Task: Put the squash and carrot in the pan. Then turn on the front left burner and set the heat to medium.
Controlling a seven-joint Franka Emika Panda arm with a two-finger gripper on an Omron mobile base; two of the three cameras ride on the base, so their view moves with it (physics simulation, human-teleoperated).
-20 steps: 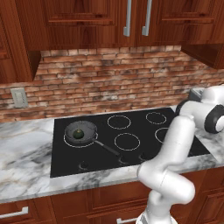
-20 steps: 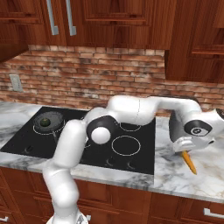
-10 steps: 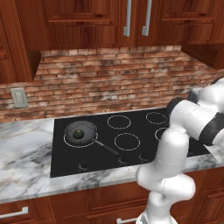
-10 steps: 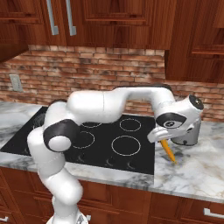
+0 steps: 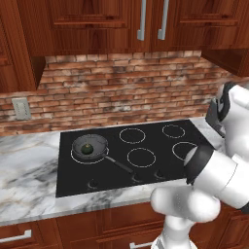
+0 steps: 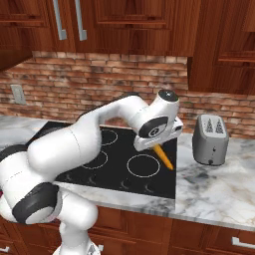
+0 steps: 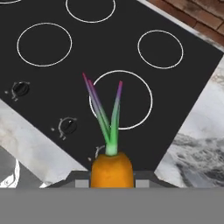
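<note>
Setting: Brick-backed kitchen, cherry cabinets, marble worktop [image 5: 29, 189] around a black glass cooktop [image 6: 122, 172].
End effector: my end effector [image 6: 155, 144] hangs over the right part of the cooktop, jaws pressed in on the carrot [image 6: 163, 157]; in the hand view its thick orange end sits between my fingertips, green-and-purple tops pointing away.
Carrot, handling: I judge it light, stiff and smooth-skinned, so it could pivot or slide in a two-point pinch; its tapered tip hangs down clear of the glass. A hold near the thick end, as now, looks the safest place.
Squash: the squash [image 5: 86, 150] already lies in the pan [image 5: 90, 147], small, round, likely to roll if the pan is jolted.
Pan: it sits on the front left burner [image 5: 74, 156], handle angled toward the middle of the cooktop, well apart from my end effector.
Knobs: small dials [image 7: 68, 126] line the cooktop's front edge, untouched.
Bystander: a grey toaster [image 6: 211, 139] stands on the worktop to the right.
</note>
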